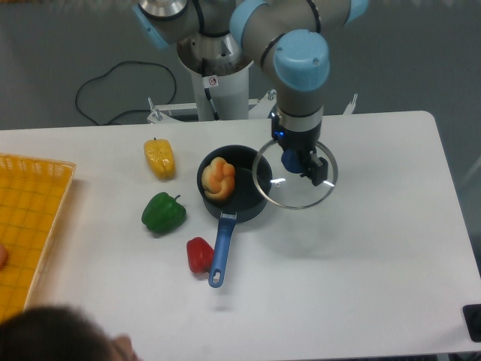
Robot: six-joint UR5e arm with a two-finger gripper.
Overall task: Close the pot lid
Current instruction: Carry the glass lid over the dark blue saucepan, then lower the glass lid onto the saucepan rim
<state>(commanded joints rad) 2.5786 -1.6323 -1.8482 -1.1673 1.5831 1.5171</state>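
Note:
The dark blue-black pot (244,203) stands on the white table with its long blue handle (220,250) pointing toward the front. A yellow-orange bread-like item (218,180) lies inside it. The clear glass lid (294,174) with a thin metal rim hangs just right of the pot, its left edge overlapping the pot's right rim. My gripper (297,161) is shut on the lid's blue knob and holds the lid above the table.
A yellow bell pepper (159,158), a green bell pepper (163,213) and a red bell pepper (199,254) lie left of the pot. A yellow basket (30,226) is at the left edge. A person's head (52,335) shows at the bottom left.

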